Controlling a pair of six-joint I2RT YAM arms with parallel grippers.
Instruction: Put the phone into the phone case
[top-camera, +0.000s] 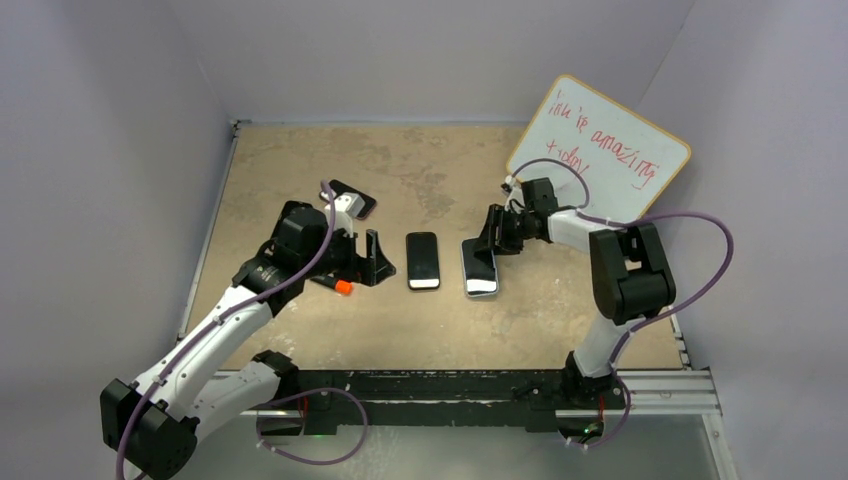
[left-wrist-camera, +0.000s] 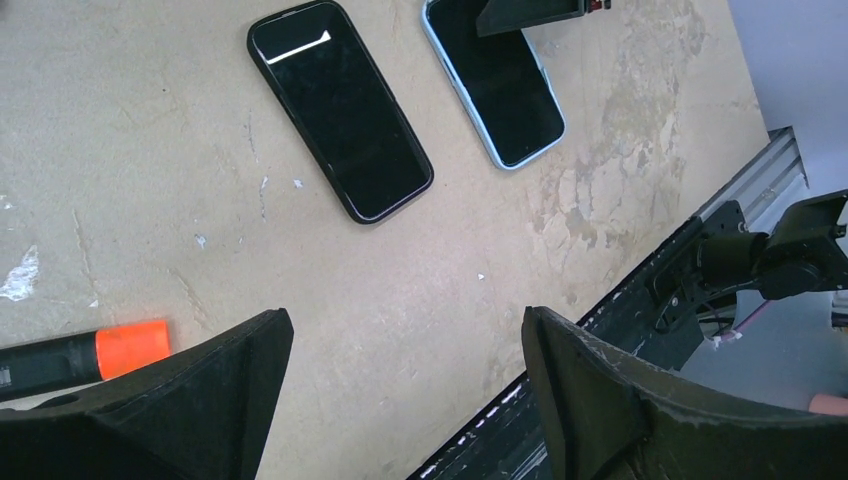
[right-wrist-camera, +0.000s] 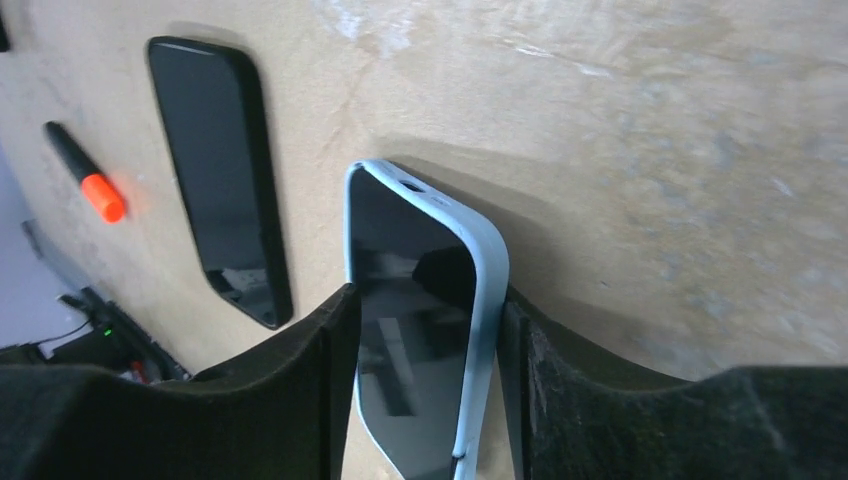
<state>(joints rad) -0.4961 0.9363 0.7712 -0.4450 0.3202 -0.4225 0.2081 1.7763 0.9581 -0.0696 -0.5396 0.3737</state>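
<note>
A black phone (top-camera: 423, 260) lies flat at mid table; it also shows in the left wrist view (left-wrist-camera: 340, 110) and the right wrist view (right-wrist-camera: 220, 170). Just right of it lies a light blue phone case (top-camera: 481, 270) with a dark glossy phone face inside it (right-wrist-camera: 410, 290); the case also shows in the left wrist view (left-wrist-camera: 495, 85). My right gripper (right-wrist-camera: 425, 300) straddles the case's far end, both fingers touching its long edges (top-camera: 492, 238). My left gripper (left-wrist-camera: 405, 330) is open and empty above bare table, left of the black phone (top-camera: 375, 262).
A black marker with an orange cap (top-camera: 337, 286) lies under my left gripper. A small dark flat object (top-camera: 358, 198) lies behind the left arm. A whiteboard (top-camera: 600, 145) leans at the back right. A metal rail (top-camera: 480, 385) runs along the near edge.
</note>
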